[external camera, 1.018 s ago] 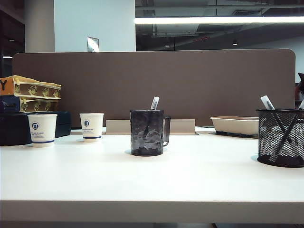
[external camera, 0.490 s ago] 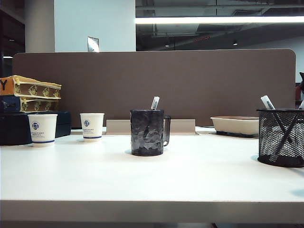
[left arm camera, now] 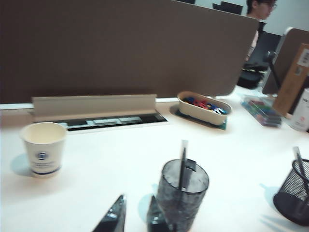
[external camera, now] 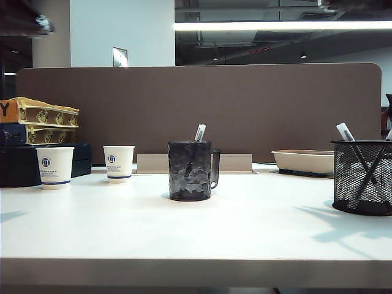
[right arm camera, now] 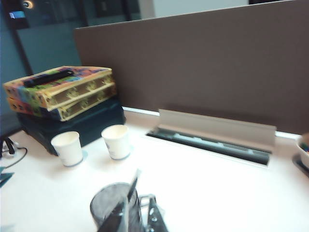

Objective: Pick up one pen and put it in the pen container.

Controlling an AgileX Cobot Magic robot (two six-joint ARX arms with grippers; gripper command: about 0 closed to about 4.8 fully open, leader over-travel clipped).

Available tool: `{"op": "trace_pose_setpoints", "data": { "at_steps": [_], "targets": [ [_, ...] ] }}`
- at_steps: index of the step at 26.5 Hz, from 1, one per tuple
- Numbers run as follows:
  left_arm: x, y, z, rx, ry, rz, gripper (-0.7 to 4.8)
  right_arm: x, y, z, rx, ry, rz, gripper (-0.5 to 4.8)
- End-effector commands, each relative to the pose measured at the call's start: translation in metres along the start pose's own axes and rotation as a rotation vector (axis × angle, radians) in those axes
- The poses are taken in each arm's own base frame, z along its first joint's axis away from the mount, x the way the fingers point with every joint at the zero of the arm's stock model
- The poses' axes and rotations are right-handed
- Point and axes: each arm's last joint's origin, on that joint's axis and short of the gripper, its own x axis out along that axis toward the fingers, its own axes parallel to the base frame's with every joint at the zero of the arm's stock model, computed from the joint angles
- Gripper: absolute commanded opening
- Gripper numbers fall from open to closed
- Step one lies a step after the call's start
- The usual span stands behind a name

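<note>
Shadows have spread across the worktop (external camera: 245,226) since the earlier frames. The wrist views show the grippers: left gripper (left arm camera: 135,212) hovers just beside the dimpled mug (left arm camera: 182,193), fingers parted and empty; right gripper (right arm camera: 135,215) looks slightly parted, though blurred. The pen (external camera: 199,133) stands in that mug mid-worktop; the pen container (external camera: 362,177) sits at the right edge.
</note>
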Motion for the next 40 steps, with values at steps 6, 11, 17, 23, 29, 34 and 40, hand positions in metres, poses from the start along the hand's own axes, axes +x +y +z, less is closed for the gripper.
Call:
{"op": "trace_pose_setpoints", "data": {
  "at_steps": [6,11,17,23,29,34,40],
  "targets": [
    [0.029,0.006,0.005,-0.008,0.022,-0.062,0.57,0.018,-0.006,-0.005,-0.008,-0.041,0.012,0.68],
    [0.058,0.016,-0.004,-0.034,0.087,-0.083,0.57,0.039,-0.016,-0.01,0.042,0.023,0.003,0.68],
    [0.079,0.017,-0.012,-0.049,0.13,-0.104,0.57,0.058,-0.023,-0.006,0.05,0.04,0.001,0.68],
    [0.092,0.021,-0.014,-0.055,0.148,-0.098,0.57,0.075,-0.032,-0.012,0.107,0.077,-0.014,0.68],
    [0.1,0.024,-0.014,-0.037,0.144,-0.096,0.57,0.096,-0.038,-0.019,0.206,0.11,-0.011,0.78],
    [0.111,0.027,-0.019,-0.043,0.16,-0.103,0.57,0.114,-0.039,-0.022,0.28,0.134,0.017,0.78],
    [0.123,0.014,-0.021,-0.032,0.169,-0.158,0.57,0.133,-0.033,-0.024,0.311,0.17,0.051,0.96]
  ]
}}
